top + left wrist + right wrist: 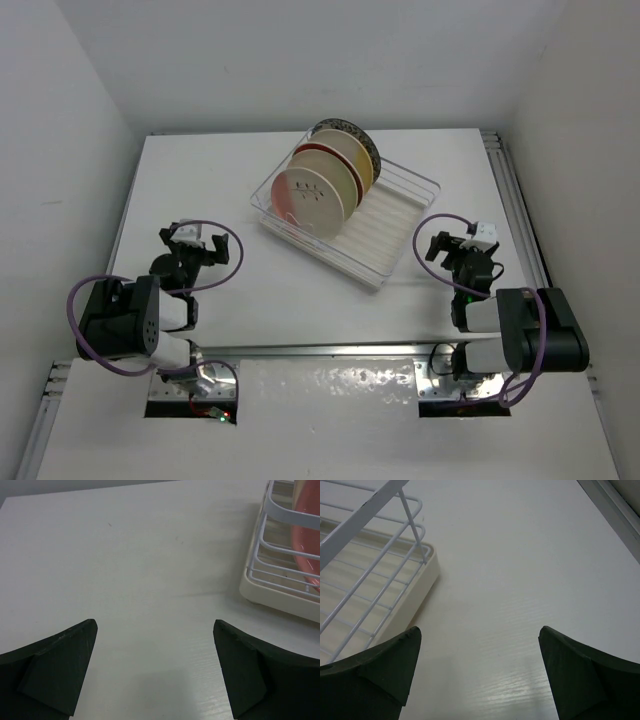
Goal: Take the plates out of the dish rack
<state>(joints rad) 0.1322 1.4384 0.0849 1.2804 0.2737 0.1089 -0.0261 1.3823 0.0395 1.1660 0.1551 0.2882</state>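
Farther out, plates (312, 197) upright in dish rack (392, 238), between left jaws and right jaws, both spread wide, empty.

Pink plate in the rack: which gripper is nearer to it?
Left. The left gripper is left of the pink plate, just off the dish rack; the right gripper is beyond the rack's empty half.

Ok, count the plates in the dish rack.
5, standing in a row at the dish rack's far end: pink plate nearest, cream plate, red-rimmed plate, another cream plate, then dark-patterned plate at the back. Another could hide between them.
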